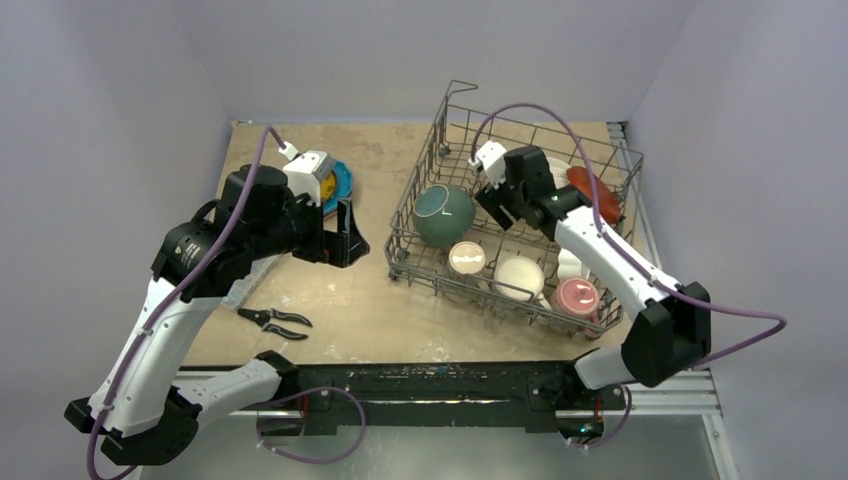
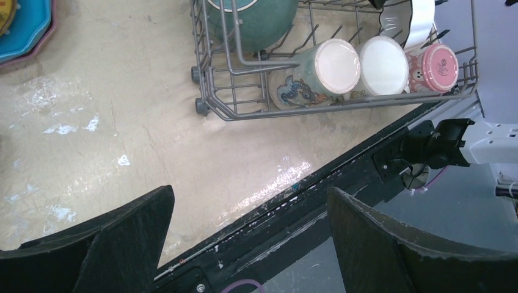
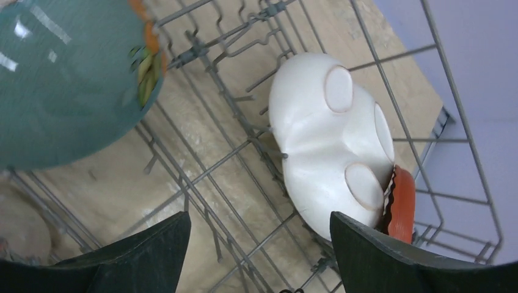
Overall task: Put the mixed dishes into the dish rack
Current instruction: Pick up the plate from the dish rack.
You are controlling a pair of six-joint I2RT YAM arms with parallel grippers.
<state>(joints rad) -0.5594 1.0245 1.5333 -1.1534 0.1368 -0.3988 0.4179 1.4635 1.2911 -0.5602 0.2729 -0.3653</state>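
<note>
The grey wire dish rack (image 1: pixel 618 170) stands at the right. In it are a teal bowl (image 1: pixel 444 214), a cream mug (image 1: pixel 467 258), a white bowl (image 1: pixel 519 277), a pink mug (image 1: pixel 577 297) and an orange plate (image 1: pixel 592 192). My right gripper (image 1: pixel 498 212) hangs open inside the rack, nothing between its fingers (image 3: pixel 134 256). In the right wrist view a white divided plate (image 3: pixel 330 140) stands on edge against the orange plate (image 3: pixel 402 204), just beyond the right finger. My left gripper (image 1: pixel 350 238) is open and empty over the table, left of the rack. A blue plate (image 1: pixel 340 185) lies behind it.
Black-handled pliers (image 1: pixel 275 320) lie on the table near the left arm. The blue plate rests on a pink one (image 2: pixel 51 24) and carries something yellow. The table's black front rail (image 2: pixel 317 201) runs under the left gripper (image 2: pixel 250 238). Walls close in on both sides.
</note>
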